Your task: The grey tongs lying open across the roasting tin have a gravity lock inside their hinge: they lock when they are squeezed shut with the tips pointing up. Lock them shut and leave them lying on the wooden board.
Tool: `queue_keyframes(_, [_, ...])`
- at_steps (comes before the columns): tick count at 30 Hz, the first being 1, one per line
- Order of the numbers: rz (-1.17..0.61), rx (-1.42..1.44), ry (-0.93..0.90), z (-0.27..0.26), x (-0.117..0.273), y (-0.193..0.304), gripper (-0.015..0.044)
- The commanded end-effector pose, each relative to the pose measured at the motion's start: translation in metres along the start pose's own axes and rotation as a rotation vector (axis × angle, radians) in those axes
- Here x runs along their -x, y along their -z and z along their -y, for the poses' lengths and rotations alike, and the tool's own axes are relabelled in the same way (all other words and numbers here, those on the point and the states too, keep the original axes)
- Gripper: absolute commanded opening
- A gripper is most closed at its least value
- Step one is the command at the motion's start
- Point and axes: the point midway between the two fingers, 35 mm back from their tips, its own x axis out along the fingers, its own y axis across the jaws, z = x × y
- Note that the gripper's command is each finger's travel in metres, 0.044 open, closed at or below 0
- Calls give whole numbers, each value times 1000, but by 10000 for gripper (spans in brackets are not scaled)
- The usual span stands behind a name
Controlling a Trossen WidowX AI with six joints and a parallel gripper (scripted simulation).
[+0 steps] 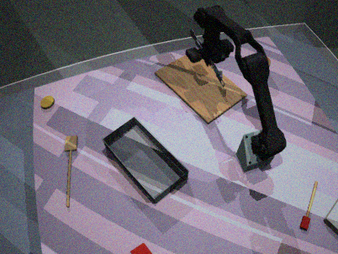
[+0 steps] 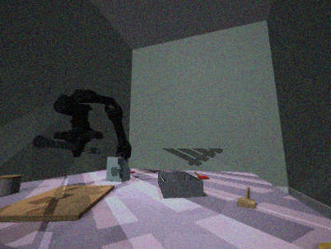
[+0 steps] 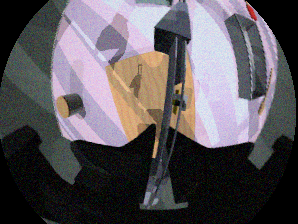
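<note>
My gripper (image 1: 208,60) (image 2: 76,152) (image 3: 158,127) is shut on the grey tongs (image 1: 217,72) (image 2: 95,150) (image 3: 172,70) and holds them in the air above the wooden board (image 1: 168,76) (image 2: 90,194) (image 3: 117,77). In the wrist view the two arms lie close together, with a dark tapered block at the upper end. In the exterior view the tongs look nearly level. I cannot tell whether the lock has caught. The roasting tin (image 1: 161,147) (image 2: 181,190) (image 3: 236,50) stands apart from the board, with no tongs across it.
A yellow disc (image 1: 47,102) and a wooden long-handled tool (image 1: 71,144) lie beyond the tin. A round pot (image 2: 9,187) (image 3: 72,105) stands beside the board. A red-headed brush (image 1: 305,223) and a red block (image 1: 141,249) lie on the opposite side.
</note>
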Motion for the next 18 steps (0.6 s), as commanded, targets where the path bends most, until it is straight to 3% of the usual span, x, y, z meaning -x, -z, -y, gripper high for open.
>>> queue_keyframes(1, [5,1,-3,-1,-10,1,-150])
queue_keyframes(18, [5,1,-3,0,-38,3,-150])
